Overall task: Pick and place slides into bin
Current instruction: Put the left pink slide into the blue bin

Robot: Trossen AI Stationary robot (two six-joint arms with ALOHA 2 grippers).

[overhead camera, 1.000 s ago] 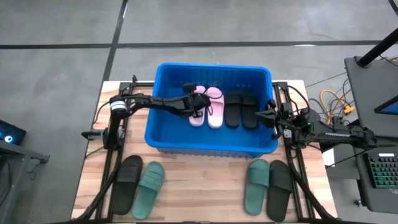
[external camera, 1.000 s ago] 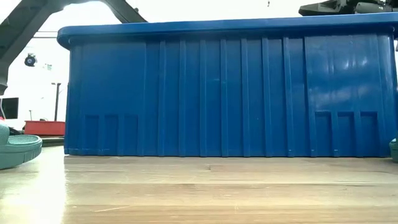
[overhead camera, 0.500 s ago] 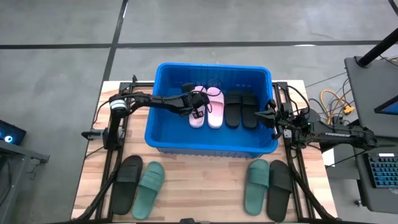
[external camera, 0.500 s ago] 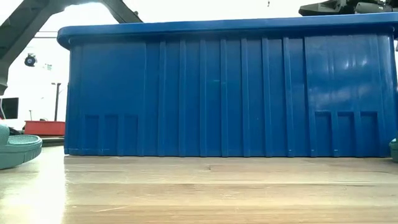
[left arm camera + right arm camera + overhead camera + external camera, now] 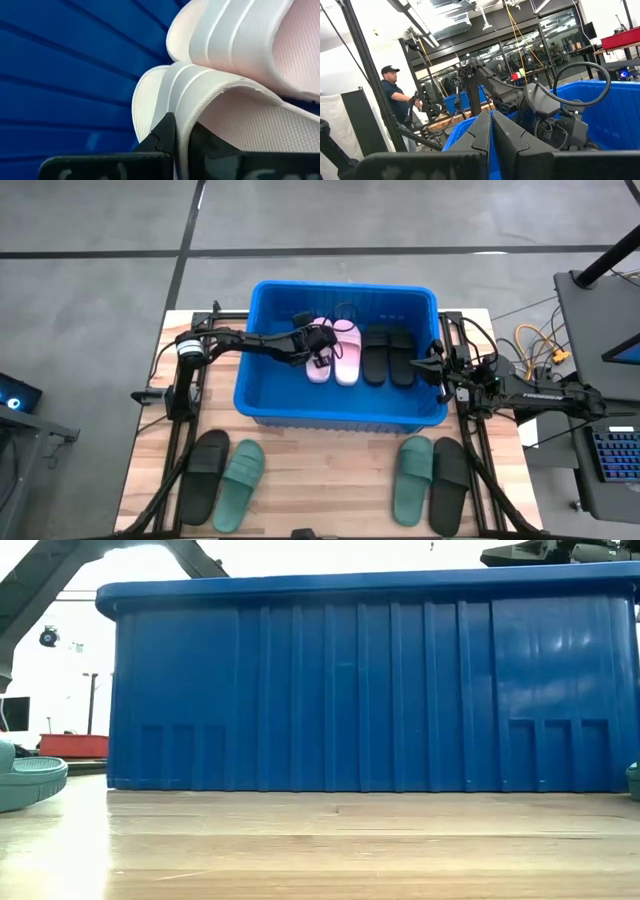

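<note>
The blue bin (image 5: 258, 370) stands mid-table and fills the low view (image 5: 360, 680). On its floor lie two black slides (image 5: 387, 355) and a pink slide (image 5: 347, 352). A second pink slide (image 5: 314, 369) lies next to it, with my left gripper (image 5: 318, 350) shut on it inside the bin. On the table in front of the bin lie a black (image 5: 203, 477) and a green slide (image 5: 239, 485) at the left, and a green (image 5: 412, 478) and a black slide (image 5: 451, 484) at the right. My right gripper (image 5: 422, 363) waits shut at the bin's right rim. My left gripper pinches the edge of the pink slide's wide strap (image 5: 181, 131) between its two fingers (image 5: 165, 136). It reaches in from the bin's left side, slanting down. The strap arches up from the fingers. I cannot tell whether the sole rests on the bin floor.
The bin's walls rise high around the slides inside. Dark frame rails run along both sides of the table (image 5: 180, 430). A desk with cables and a keyboard (image 5: 610, 450) stands off the right edge. A person (image 5: 395, 100) stands in the room behind.
My left gripper has rolled a little about its own pointing line while staying in place, shut on the pink slide's strap. The slide has turned slightly with it.
</note>
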